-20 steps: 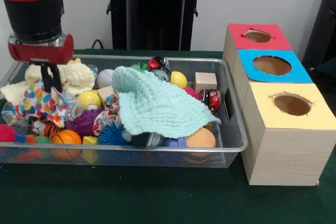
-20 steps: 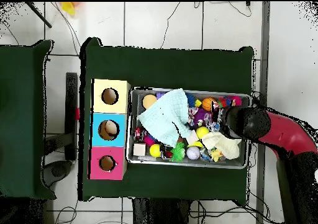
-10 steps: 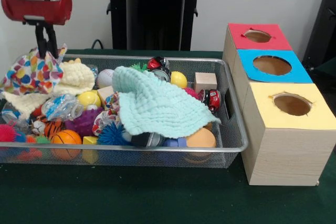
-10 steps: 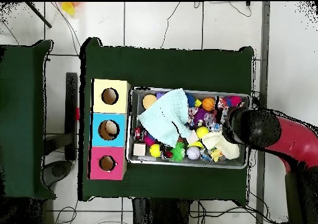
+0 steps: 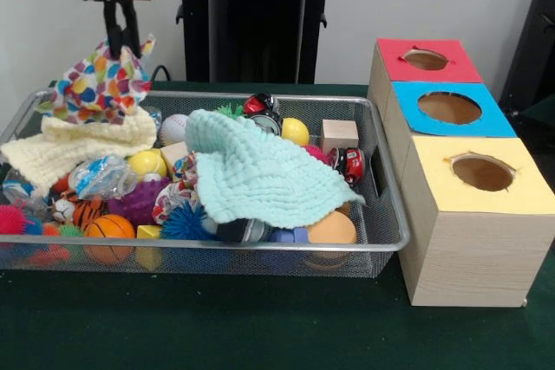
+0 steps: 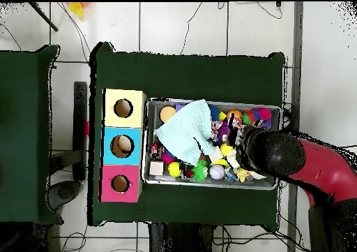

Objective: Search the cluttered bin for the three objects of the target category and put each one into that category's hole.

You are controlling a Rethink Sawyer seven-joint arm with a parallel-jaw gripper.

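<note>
Where the front view looks across the bin (image 5: 381,244), the tool (image 5: 120,34) is pinched shut on a patterned cloth (image 5: 100,88), gripping its top corner. That cloth, white with coloured dots, hangs above the bin's left end, its lower edge touching or just over a cream cloth (image 5: 78,143) that lies there on the clutter. From overhead the arm (image 6: 307,162) covers that end of the bin, but the dark tool and a little of the patterned cloth can be made out at its tip; a scrap of cream shows at the arm's edge.

Mint cloth (image 5: 256,175) is draped over the bin's middle, plain in both views (image 6: 183,134). Around it, in the front view: a small basketball (image 5: 108,227), a blue spiky ball (image 5: 185,223), a yellow ball (image 5: 147,164), a baseball (image 5: 173,127), a wooden cube (image 5: 338,136), a red toy car (image 5: 351,165), an orange ball (image 5: 331,230).

Beside the bin stand three boxes in a row, touching: red (image 5: 425,60), blue (image 5: 449,108), yellow (image 5: 481,172), each with a round hole on top. Overhead shows the same row (image 6: 123,145) on the green counter (image 6: 188,71).
</note>
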